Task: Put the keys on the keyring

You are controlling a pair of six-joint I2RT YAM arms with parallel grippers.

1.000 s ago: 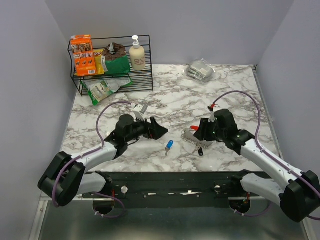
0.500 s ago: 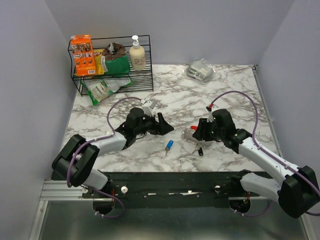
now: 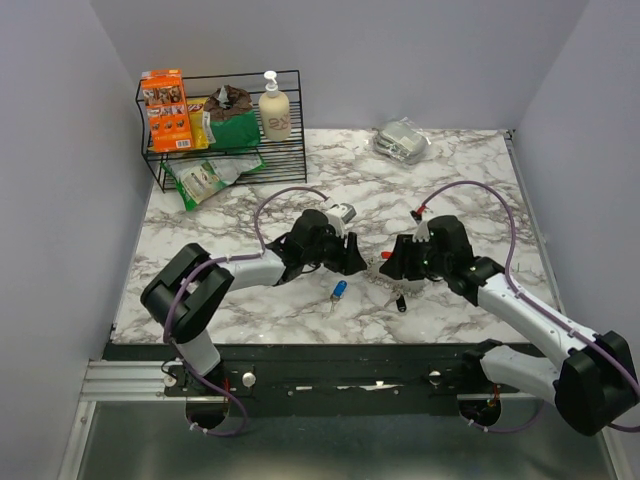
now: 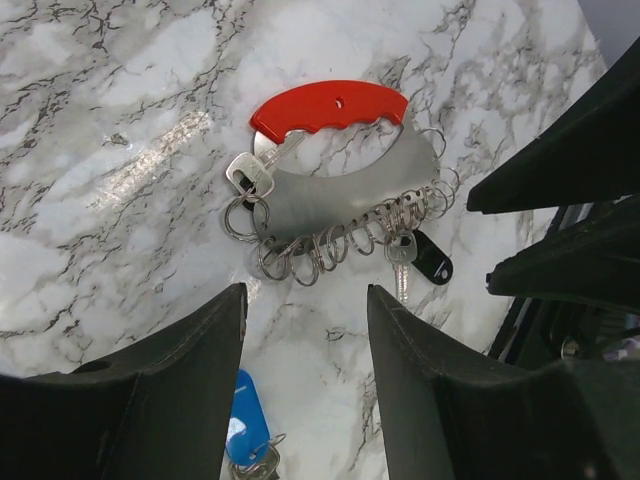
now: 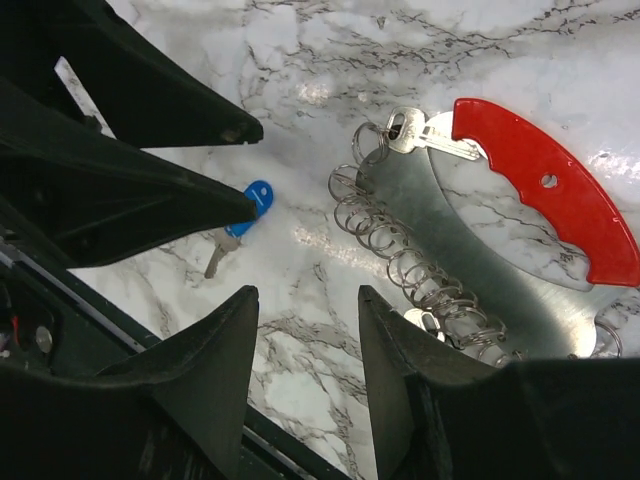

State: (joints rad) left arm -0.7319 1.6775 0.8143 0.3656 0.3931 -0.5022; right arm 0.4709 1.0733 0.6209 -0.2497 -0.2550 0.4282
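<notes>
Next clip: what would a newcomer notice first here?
The curved silver metal keyring with its red grip and row of small rings, lying on the marble table near centre. Beside it lies a loose blue-headed silver key, and the left gripper and right gripper face each other across it, both open.

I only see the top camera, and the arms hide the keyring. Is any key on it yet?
Observer: The left wrist view shows a silver key by the red grip, seemingly threaded on the end of the keyring.
Operator: Any others?
Observer: A second key and a black tag hang further along it.
Operator: Are the tools holding anything?
Observer: No. The left tool and right tool are both open, with nothing between.
</notes>
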